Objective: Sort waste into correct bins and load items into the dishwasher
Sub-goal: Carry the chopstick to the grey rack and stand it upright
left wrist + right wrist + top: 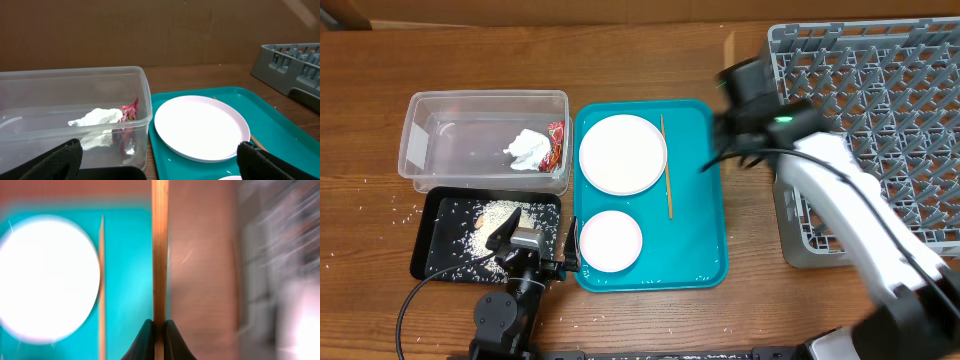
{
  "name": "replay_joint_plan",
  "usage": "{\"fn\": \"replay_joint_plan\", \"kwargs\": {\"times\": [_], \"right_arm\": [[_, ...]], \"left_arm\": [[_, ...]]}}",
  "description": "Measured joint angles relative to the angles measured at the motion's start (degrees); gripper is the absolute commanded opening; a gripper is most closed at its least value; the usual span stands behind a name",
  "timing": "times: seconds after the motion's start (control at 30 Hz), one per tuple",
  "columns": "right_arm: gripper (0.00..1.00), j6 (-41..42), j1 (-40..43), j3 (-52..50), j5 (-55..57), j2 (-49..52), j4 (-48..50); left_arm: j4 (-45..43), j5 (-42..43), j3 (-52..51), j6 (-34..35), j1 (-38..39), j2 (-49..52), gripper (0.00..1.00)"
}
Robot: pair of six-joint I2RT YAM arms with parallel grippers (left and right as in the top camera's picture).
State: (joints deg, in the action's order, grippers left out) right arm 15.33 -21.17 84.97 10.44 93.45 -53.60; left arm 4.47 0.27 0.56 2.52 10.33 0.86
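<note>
1. Big grey dish rack (880,120) stands off the right side of the teal tray (695,230), its far corner cut by the frame edge. I judge that's where the stick in hand is headed.
2. The right arm is the one in play. The right gripper (160,328) hangs over the bare table between the teal tray's right edge and the rack, fingers pinched tight on one chopstick (160,250). The stick runs straight out ahead of the fingers, parallel with the teal tray's long side. The rack lies on the side away from the tray, so the coming move is a swing that way.
3. The clear tub (420,140) sits off the teal tray's upper left.
4. The black tray (440,250) lies off its lower left.
5. The large plate (622,153) fills the teal tray's upper left.
6. The left gripper (160,167) sits at the teal tray's lower-left edge, gaping wide and empty, much farther from the rack.
7. The smaller plate (610,241) is on the tray's lower left.
8. The second chopstick (666,170) lies lengthwise just right of the large plate.
9. The napkin (527,150) and wrapper (555,148) rest in the tub, and rice crumbs (498,215) dot the black tray.
10. Trouble spots: the right wrist view is smeared, so the rack's pegs are unreadable there. No bowl or cup shows anywhere.
</note>
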Motion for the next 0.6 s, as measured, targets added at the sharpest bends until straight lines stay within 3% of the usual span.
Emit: {"fn": "replay_joint_plan", "kwargs": {"times": [0.1,0.3,0.6], "right_arm": [[0.04,-4.0,5.5,0.6,3.3,-1.8,4.3],[0.04,-11.6,14.2,0.5,5.4,3.6,13.3],[0.04,-17.9,15.2,0.5,5.5,11.3,18.4]], "left_arm": [[0.0,0.0,0.0,0.0,0.0,0.0,1.0],[0.0,0.0,0.0,0.0,0.0,0.0,1.0],[0.0,0.0,0.0,0.0,0.0,0.0,1.0]]}}
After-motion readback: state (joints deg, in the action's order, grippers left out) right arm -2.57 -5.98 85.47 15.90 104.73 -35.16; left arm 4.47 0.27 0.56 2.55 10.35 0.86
